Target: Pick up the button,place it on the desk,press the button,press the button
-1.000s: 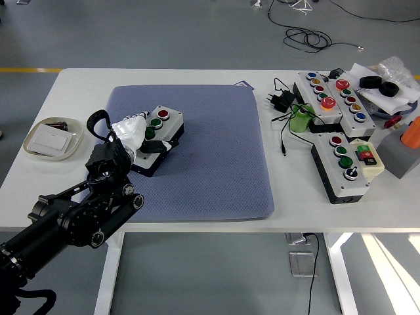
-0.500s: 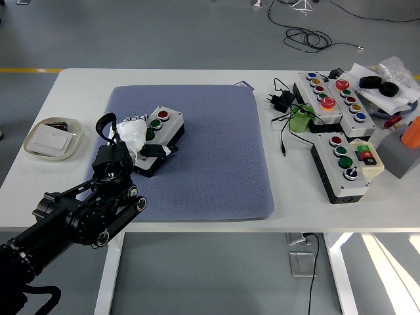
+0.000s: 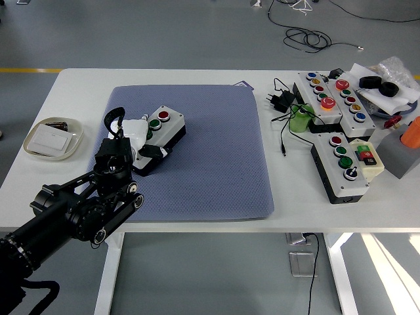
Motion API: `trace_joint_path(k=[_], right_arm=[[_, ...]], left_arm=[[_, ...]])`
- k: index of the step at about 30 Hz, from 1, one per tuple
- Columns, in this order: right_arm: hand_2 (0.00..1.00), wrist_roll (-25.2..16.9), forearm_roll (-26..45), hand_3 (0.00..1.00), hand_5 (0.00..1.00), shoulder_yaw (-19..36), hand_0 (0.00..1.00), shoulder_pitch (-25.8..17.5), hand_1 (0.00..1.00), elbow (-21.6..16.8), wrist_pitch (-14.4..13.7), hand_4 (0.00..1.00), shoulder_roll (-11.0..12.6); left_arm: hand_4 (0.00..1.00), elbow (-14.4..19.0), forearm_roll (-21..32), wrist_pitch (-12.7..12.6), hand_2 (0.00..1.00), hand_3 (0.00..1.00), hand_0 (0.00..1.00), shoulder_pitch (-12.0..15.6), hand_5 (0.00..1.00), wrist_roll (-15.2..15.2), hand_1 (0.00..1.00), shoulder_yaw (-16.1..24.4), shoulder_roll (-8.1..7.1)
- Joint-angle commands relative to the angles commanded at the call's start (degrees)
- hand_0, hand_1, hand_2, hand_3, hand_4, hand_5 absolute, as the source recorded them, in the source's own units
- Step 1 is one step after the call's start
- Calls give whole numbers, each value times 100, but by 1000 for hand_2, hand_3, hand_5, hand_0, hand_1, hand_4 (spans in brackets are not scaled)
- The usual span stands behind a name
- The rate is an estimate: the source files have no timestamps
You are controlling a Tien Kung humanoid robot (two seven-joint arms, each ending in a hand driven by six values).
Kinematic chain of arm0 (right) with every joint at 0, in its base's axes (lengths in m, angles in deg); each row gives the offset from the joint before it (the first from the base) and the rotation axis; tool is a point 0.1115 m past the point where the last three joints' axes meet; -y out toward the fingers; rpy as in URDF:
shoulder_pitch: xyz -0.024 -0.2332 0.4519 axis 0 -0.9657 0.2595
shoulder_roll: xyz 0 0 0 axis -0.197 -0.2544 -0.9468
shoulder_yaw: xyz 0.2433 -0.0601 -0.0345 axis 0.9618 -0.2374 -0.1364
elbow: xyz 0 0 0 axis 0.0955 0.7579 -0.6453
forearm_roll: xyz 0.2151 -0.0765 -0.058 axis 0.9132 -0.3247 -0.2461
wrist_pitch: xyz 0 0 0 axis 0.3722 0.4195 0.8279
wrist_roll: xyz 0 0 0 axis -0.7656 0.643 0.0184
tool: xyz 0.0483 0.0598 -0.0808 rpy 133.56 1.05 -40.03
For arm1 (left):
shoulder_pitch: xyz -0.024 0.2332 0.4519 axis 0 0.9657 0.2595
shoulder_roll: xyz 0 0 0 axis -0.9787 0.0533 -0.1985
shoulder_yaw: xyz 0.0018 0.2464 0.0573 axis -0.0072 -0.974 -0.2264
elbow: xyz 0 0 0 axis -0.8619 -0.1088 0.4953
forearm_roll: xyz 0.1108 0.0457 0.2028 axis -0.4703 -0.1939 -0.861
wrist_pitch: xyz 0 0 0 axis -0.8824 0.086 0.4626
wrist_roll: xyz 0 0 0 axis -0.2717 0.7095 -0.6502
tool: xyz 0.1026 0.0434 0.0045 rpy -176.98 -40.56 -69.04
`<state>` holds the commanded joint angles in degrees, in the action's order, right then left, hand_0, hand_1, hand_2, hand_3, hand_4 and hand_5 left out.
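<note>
The left arm enters from the lower left; its left hand (image 3: 134,139) lies over the near end of the button box (image 3: 157,136), fingers curled against it, grip unclear. The box sits left of centre on the blue mat (image 3: 210,151), with open mat toward the right edge.

My left hand (image 3: 134,134): one in view. One small button box (image 3: 157,134) right at my fingers, on one blue mat (image 3: 197,151). Four more button boxes far to my hand's right: two long ones (image 3: 328,97), a black-sided one (image 3: 340,167), one cream (image 3: 367,156) (partly stacked, count approximate). One white dish (image 3: 52,138) just to my hand's left. One green cup (image 3: 300,119), one black plug adapter (image 3: 282,100), both rightward. One white table (image 3: 197,77).
</note>
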<state>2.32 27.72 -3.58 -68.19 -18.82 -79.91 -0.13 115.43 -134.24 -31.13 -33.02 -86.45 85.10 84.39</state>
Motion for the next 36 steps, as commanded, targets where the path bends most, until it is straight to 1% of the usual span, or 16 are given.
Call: trace_joint_path(k=[1, 2, 7, 8, 13, 14, 19, 20, 23, 25, 26, 27, 28, 30, 34, 36], right_arm=[[817, 1, -1, 751, 479, 1, 787, 0, 797, 0, 0, 412, 0], [817, 2, -6, 751, 479, 4, 787, 1, 797, 0, 1, 412, 0], [817, 1, -13, 751, 479, 13, 787, 3, 797, 0, 2, 412, 3], [817, 2, -12, 751, 479, 15, 787, 4, 797, 0, 1, 412, 2], [817, -2, -17, 751, 479, 33, 787, 13, 797, 0, -2, 412, 7], [817, -2, -25, 751, 479, 38, 787, 16, 797, 0, -2, 412, 9], [817, -4, -18, 751, 479, 39, 787, 19, 797, 0, -5, 412, 15], [817, -5, -14, 751, 479, 38, 787, 19, 797, 0, -7, 412, 15], [817, -6, -13, 751, 479, 39, 787, 19, 797, 0, -10, 412, 13], [817, -5, -15, 751, 479, 42, 787, 21, 797, 0, -14, 412, 10], [817, -3, -12, 751, 479, 40, 787, 23, 797, 0, -17, 412, 7], [817, -3, -10, 751, 479, 38, 787, 23, 797, 0, -18, 412, 6], [817, -3, -7, 751, 479, 36, 787, 24, 797, 0, -19, 412, 5], [817, -2, 1, 751, 479, 29, 787, 25, 797, 0, -21, 412, 3], [817, 1, -8, 751, 479, 30, 787, 25, 797, 0, -20, 412, 1], [817, -2, 7, 751, 479, 22, 787, 18, 797, 0, -22, 412, 2]], left_arm=[[797, -2, -2, 6, 648, 944, 504, -1, 172, 0, 538, -3, -2], [713, -11, 20, 14, 463, 864, 524, -3, 13, 0, 470, -10, -8], [713, -32, 29, -6, 463, 864, 524, 6, 13, 0, 470, -38, -23], [593, -23, 4, -7, 449, 702, 553, 7, 2, 0, 470, -40, -29], [593, 13, -129, -84, 449, 702, 553, 4, 2, 0, 470, -39, -61], [531, 24, -155, -137, 383, 532, 457, 7, 2, 0, 384, -43, -72], [531, 65, -198, -251, 383, 532, 457, 39, 2, 0, 384, -57, -108], [384, 90, -257, -287, 208, 371, 245, 57, 2, 0, 201, -63, -122], [384, 162, -305, -424, 208, 371, 245, 93, 2, 0, 201, -59, -153], [384, 248, -376, -655, 208, 371, 245, 129, 2, 0, 201, -45, -192], [327, 309, -374, -787, 171, 303, 210, 144, 2, 0, 184, -36, -220], [327, 329, -372, -832, 171, 303, 210, 148, 2, 0, 184, -34, -229], [327, 365, -374, -872, 171, 303, 210, 156, 2, 67, 184, -24, -246], [327, 477, -336, -937, 171, 303, 210, 171, 2, 393, 184, 23, -296], [304, 641, -278, -878, 152, 286, 209, 175, 2, 754, 167, 57, -369], [304, 788, -249, -845, 152, 286, 209, 181, 2, 1028, 167, 19, -445]])
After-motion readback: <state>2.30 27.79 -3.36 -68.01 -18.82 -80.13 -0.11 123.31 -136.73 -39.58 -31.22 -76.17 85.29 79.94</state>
